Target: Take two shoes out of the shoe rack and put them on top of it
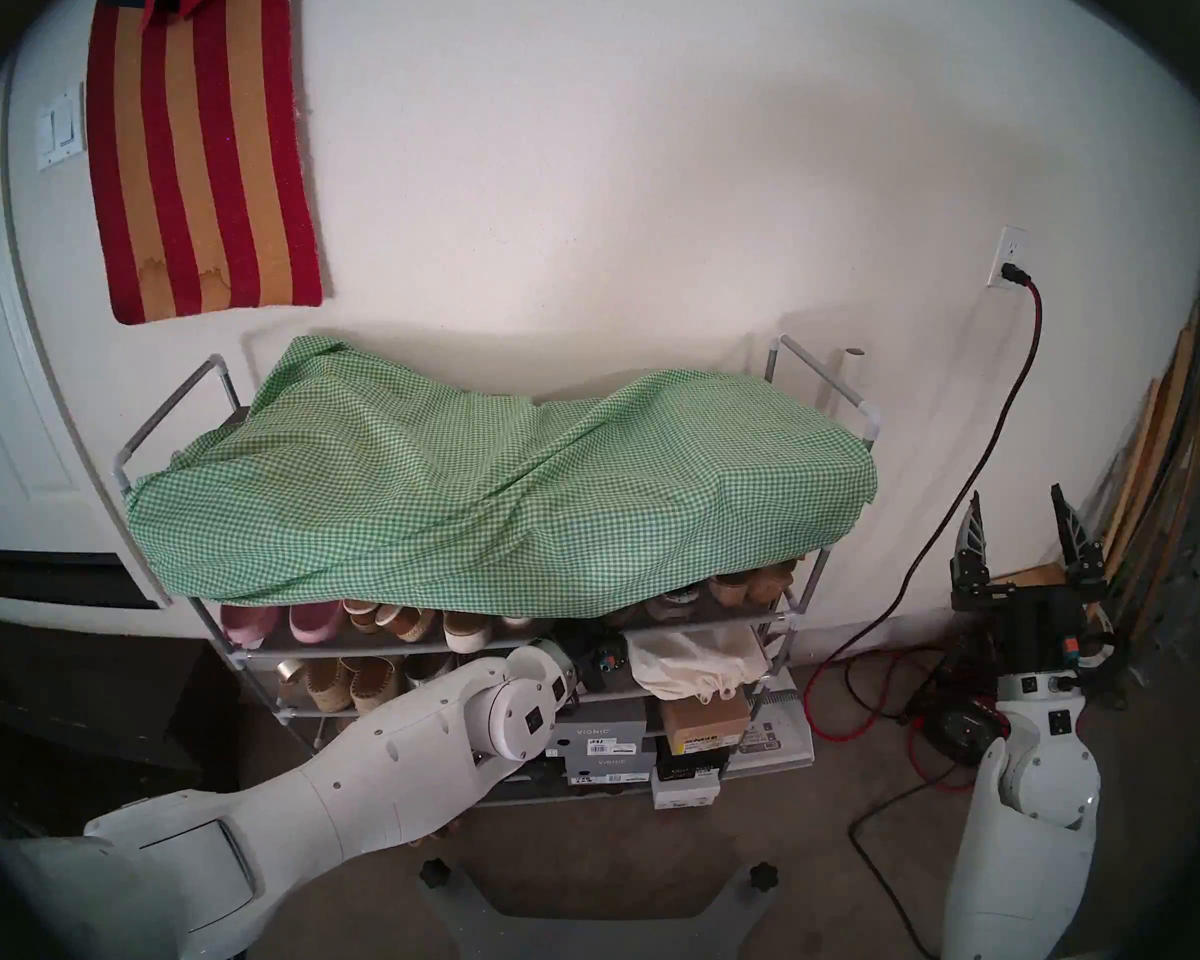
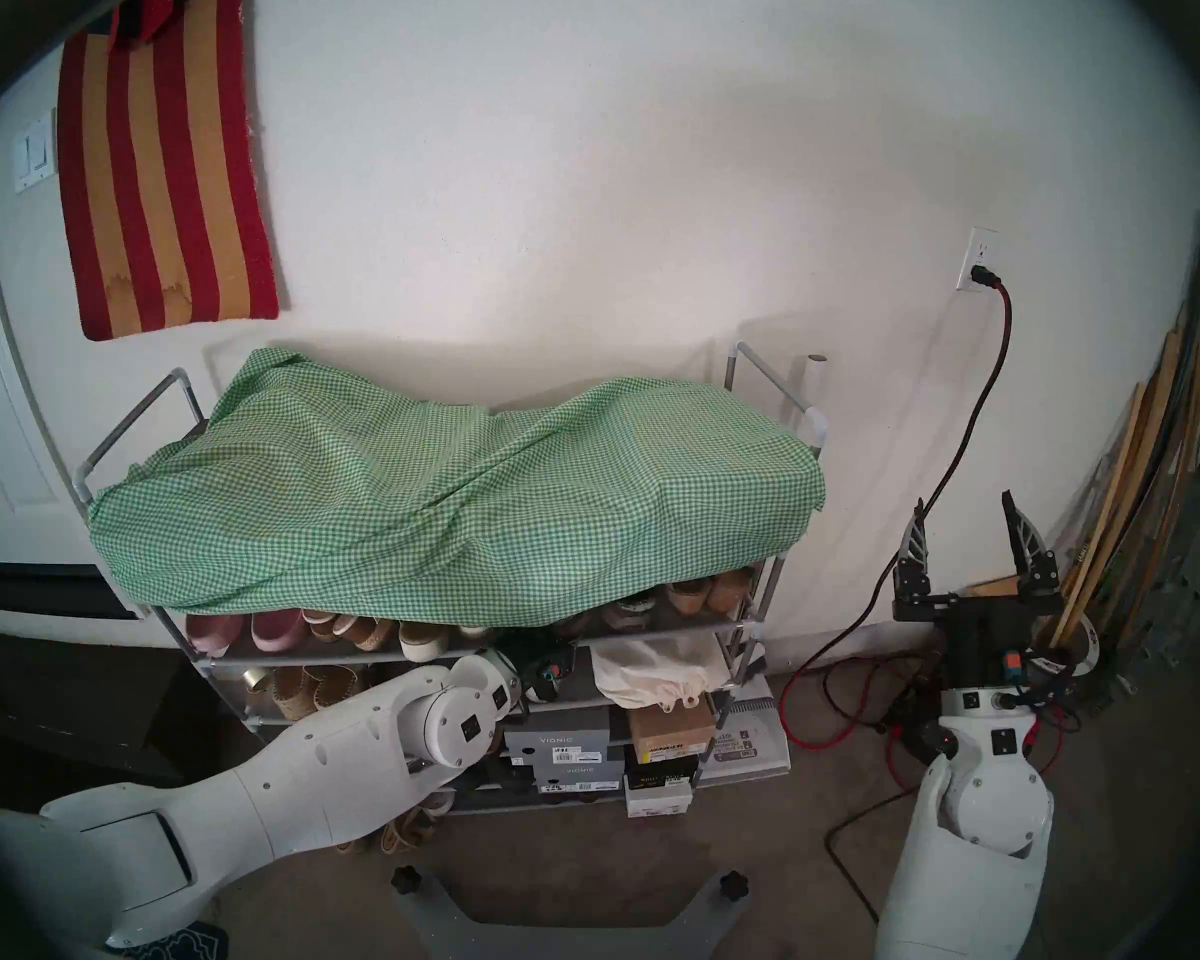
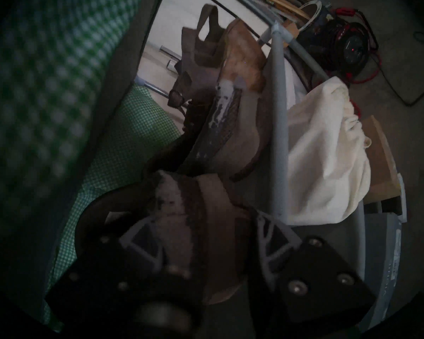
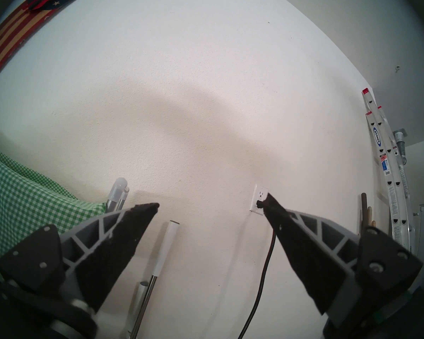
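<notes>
i have my left gripper (image 3: 206, 233) pinched shut on the near brown suede clog (image 3: 196, 221), gripping the worn pale collar right between the fingers (image 3: 142, 243). the second clog (image 3: 233, 125) lies just ahead of the fingertips, heel toward me, on the same shelf of the shoe rack (image 3: 278, 125). a cream cloth bag (image 3: 328, 155) sits to the right of the gripper, past the rack's tube. i judge the clog as light, with soft suede that will give under the pads and a stiff thick sole, so the collar edge is a fair hold, though it may swing. my right gripper (image 4: 211, 208) hangs spread wide and empty, aimed at the wall. the gingham cloth (image 1: 500, 480) over the rack's top looks loose and may slip underneath a shoe.
</notes>
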Robot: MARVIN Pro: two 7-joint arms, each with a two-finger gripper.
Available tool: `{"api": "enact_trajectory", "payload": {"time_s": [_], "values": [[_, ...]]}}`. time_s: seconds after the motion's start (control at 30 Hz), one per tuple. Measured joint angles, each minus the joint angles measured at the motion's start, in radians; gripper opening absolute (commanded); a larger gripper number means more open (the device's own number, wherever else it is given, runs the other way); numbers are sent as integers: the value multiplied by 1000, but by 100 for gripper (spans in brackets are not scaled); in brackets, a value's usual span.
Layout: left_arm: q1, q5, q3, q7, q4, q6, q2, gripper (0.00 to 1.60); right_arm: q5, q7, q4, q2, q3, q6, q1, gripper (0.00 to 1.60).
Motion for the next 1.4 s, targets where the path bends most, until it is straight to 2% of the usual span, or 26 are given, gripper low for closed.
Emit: {"api": "enact_trajectory", "payload": {"time_s": [0.4, 0.73, 1.07, 1.23, 1.4], "values": [[125, -12, 29, 48, -187, -47, 130, 0, 0, 0, 0, 0, 0, 0, 0, 160], [253, 10, 4, 97, -353, -40, 258, 0, 0, 0, 0, 0, 0, 0, 0, 160], [360, -16, 37, 147, -441, -37, 370, 0, 0, 0, 0, 0, 0, 0, 0, 160], [417, -20, 58, 195, -481, -59, 430, 0, 0, 0, 0, 0, 0, 0, 0, 160], [474, -17, 53, 250, -514, -87, 488, 0, 0, 0, 0, 0, 0, 0, 0, 160]]}}
